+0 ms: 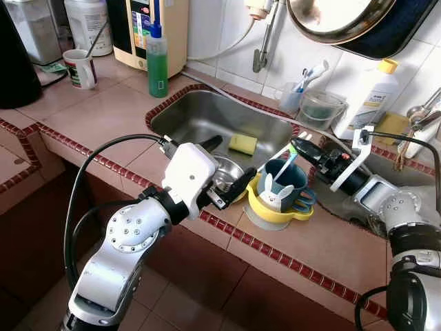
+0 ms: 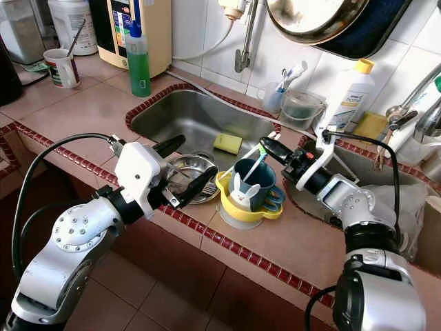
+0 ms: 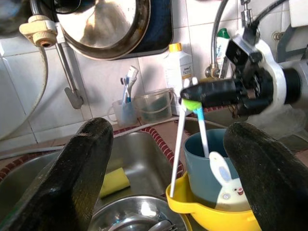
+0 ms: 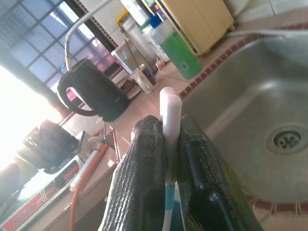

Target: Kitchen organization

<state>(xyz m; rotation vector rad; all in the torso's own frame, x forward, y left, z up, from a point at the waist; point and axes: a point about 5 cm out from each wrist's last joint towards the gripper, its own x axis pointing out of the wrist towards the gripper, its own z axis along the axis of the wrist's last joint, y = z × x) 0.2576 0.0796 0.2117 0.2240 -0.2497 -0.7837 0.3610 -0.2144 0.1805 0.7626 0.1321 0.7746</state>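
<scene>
My right end effector (image 1: 298,145) is clamped on the tops of two plastic toothbrushes, one white and one white and blue, fingers pinched tight around the handle ends, as the right wrist view shows. The white and blue one stands tilted in a teal plastic cup with a white rabbit face (image 1: 282,187), and that cup sits inside a yellow plastic bowl (image 1: 265,208) on the tiled tabletop (image 1: 310,241), near its front edge, just beside the right rim of the steel sink (image 1: 200,117).

My left end effector (image 1: 222,181) hangs with its fingers spread wide and holding nothing, over the sink's front right corner, close to the yellow bowl and above a shallow round steel dish (image 1: 226,174).

I judge the toothbrushes light, stiff and slim, their smooth handles likely to slip or swing if pinched only at the tip; a grip lower on the handles would steady them. The cup looks light too and might tip if a brush drags on its rim.

Farther out, a yellow sponge (image 1: 242,143) lies in the sink, and a green soap bottle (image 1: 157,61) stands at the sink's far left corner.
</scene>
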